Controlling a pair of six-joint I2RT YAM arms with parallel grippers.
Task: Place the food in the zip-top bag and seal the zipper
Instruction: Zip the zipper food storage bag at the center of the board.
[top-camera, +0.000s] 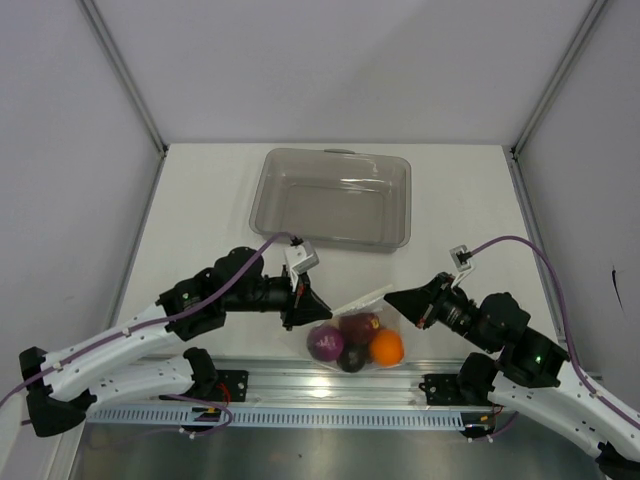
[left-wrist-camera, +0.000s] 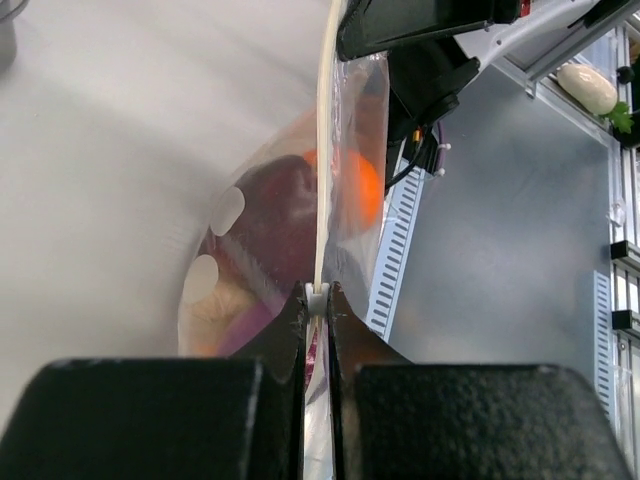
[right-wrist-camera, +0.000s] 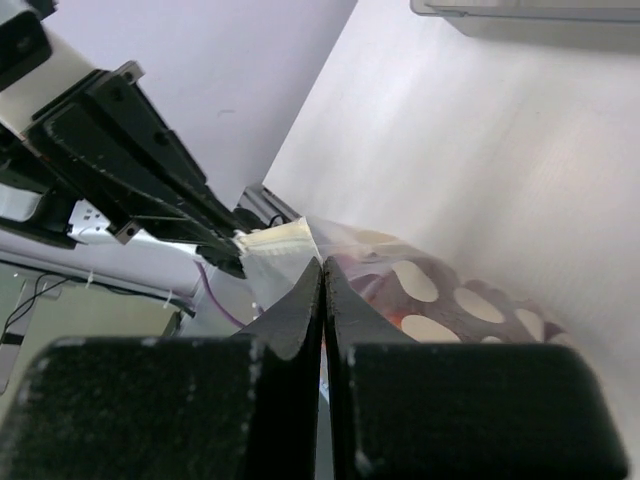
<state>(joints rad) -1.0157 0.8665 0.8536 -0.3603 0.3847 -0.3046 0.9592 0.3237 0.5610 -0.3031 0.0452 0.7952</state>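
I have the zip-top bag (top-camera: 392, 322) at the near middle of the table, just ahead of the arm bases, with both claws pinching its mouth. The left gripper (left-wrist-camera: 317, 300) is clenched on the left end of the zipper (top-camera: 362, 299). In its wrist view the pale strip runs straight out from between the jaws. The right gripper (right-wrist-camera: 322, 265) is clamped tight on the right end of the mouth, a fold of clear plastic caught between its fingers.

I judge the two ends are held apart like this to pull the strip taut and straight, so a pinch can run along it. I cannot tell whether the strip is pressed shut along its length.

The orange (top-camera: 386, 347), purple ball (top-camera: 325, 344), dark red fruit (top-camera: 358, 326) and blackish fruit (top-camera: 352, 360) sit inside, bunched at the bag's near end, away from the mouth. The grey tray (top-camera: 270, 195) stands well apart at the far side.
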